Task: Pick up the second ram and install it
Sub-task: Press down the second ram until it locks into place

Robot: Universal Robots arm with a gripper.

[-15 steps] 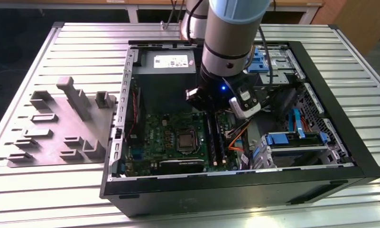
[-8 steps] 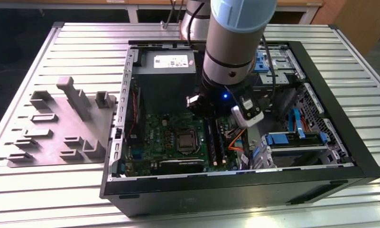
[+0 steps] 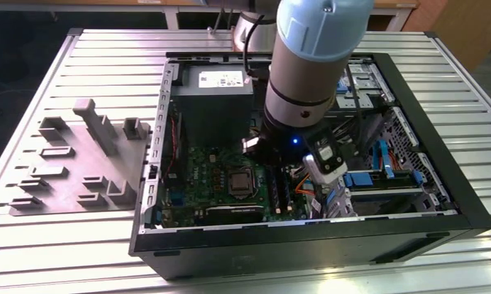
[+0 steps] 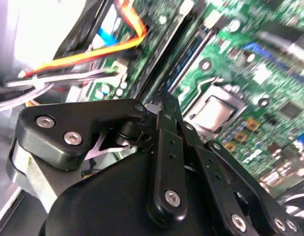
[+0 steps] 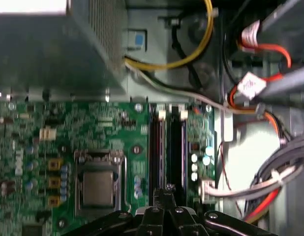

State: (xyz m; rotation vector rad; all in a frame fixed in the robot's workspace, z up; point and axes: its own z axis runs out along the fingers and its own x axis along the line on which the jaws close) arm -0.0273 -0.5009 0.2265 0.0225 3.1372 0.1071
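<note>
Slatted metal surface (image 3: 81, 257) carries the open computer case (image 3: 311, 245); pincer (image 5: 167, 192) closed, directly above motherboard (image 5: 68, 128) slots.

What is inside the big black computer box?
Inside the computer case sit a green motherboard, a grey power supply and coloured cables. The robot's arm covers part of the inside.

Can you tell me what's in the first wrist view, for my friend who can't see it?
The black gripper hangs just above the long memory slots on a green motherboard. Beside them sits the square metal processor socket, with a grey power supply and coloured cables farther off.
</note>
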